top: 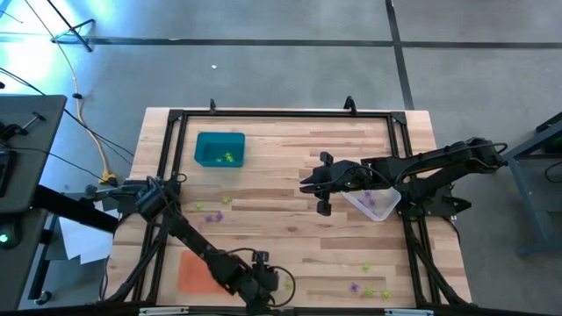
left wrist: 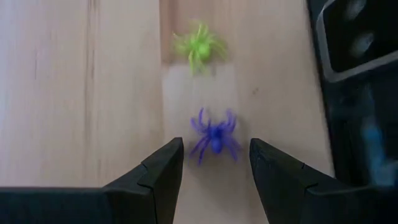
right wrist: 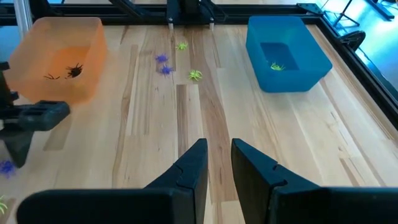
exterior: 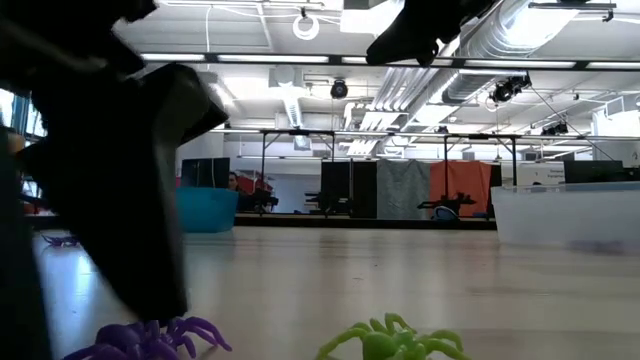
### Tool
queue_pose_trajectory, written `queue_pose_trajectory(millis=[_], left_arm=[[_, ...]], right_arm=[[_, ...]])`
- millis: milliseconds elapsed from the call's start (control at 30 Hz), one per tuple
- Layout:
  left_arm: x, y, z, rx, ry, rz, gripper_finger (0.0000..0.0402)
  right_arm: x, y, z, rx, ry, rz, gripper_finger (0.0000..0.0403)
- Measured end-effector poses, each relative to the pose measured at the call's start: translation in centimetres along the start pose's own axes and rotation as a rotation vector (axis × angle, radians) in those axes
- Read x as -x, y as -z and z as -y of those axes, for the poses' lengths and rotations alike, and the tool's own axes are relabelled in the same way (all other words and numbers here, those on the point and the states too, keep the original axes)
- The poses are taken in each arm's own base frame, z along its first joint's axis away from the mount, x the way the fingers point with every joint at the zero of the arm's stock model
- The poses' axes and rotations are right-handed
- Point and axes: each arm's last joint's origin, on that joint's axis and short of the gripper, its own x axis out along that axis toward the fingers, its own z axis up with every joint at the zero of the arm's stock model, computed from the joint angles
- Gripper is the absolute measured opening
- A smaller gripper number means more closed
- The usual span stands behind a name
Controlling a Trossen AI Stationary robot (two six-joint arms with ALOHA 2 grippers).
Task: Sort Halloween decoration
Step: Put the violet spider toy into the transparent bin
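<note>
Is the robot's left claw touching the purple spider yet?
Apart. The left wrist view shows the purple spider lying on the wood just ahead of the open left gripper, with bare table visible between it and each finger.

You have no text to read here: no label, brand, number or sign shows on the wooden bench [top: 290, 167], on the teal tray [top: 219, 148], the orange tray [right wrist: 62, 59] or the clear tray [top: 373, 204], or on either arm. The room behind the bench in the low view carries no legible sign either.
</note>
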Motion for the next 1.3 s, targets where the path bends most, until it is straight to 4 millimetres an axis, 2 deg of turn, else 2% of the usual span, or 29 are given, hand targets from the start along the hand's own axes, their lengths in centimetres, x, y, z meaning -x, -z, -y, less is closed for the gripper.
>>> queue_pose_trajectory(millis=[367,467,633,700,1300], left_arm=[[-0.7,0.4,0.1,-0.010,-0.035,0.008,0.0164],[-0.7,0.4,-0.1,0.006,-0.040,0.002,0.0130],[-0.8,0.3,-0.6,0.029,-0.057,-0.022,0.0031],[-0.9,0.3,-0.9,0.053,-0.067,-0.031,0.0008],[-0.4,-0.4,-0.5,0.045,-0.096,-0.027,0.0000]], right_arm=[[0.0,0.0,0.0,0.000,0.000,0.000,0.0071],[0.0,0.0,0.0,0.000,0.000,0.000,0.0071],[0.0,0.0,0.0,0.000,0.000,0.000,0.0071],[0.0,0.0,0.0,0.000,0.000,0.000,0.0071],[0.0,0.0,0.0,0.000,0.000,0.000,0.0071]])
